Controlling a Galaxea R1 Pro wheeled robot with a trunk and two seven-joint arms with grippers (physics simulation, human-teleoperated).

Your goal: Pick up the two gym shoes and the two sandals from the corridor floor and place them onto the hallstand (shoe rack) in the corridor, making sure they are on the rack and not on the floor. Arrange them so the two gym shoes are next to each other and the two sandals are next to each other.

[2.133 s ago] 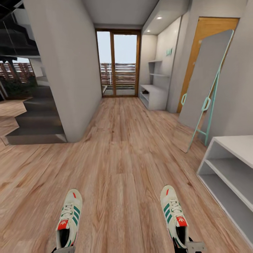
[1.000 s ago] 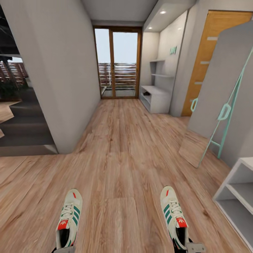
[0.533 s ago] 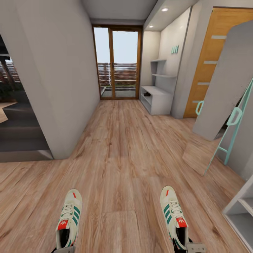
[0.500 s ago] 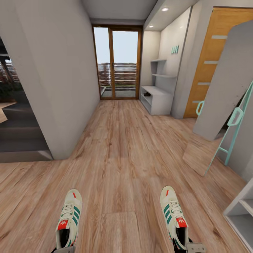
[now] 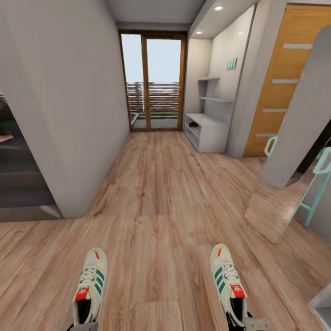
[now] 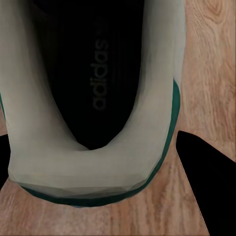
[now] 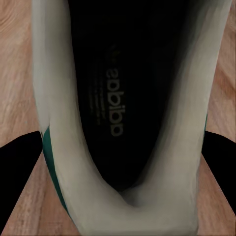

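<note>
1. Left gym shoe (image 5: 90,285) is held at the heel by the left gripper (image 6: 98,162), toe pointing forward above the corridor floor (image 5: 156,197).
2. Right gym shoe (image 5: 227,280) is likewise clamped in the right gripper (image 7: 123,191).
3. The hallstand (image 5: 209,124) stands well ahead, right of the glass door (image 5: 154,85).

open corridor floor (image 5: 156,193), leaning mirror (image 5: 299,138) right

The head camera looks forward and down a long hall of light brown wood plank floor (image 5: 156,193). Each wrist camera looks very close into a white lace-up sneaker with green stripes (image 6: 98,123) (image 7: 123,118), shared at the head view's bottom.
</note>
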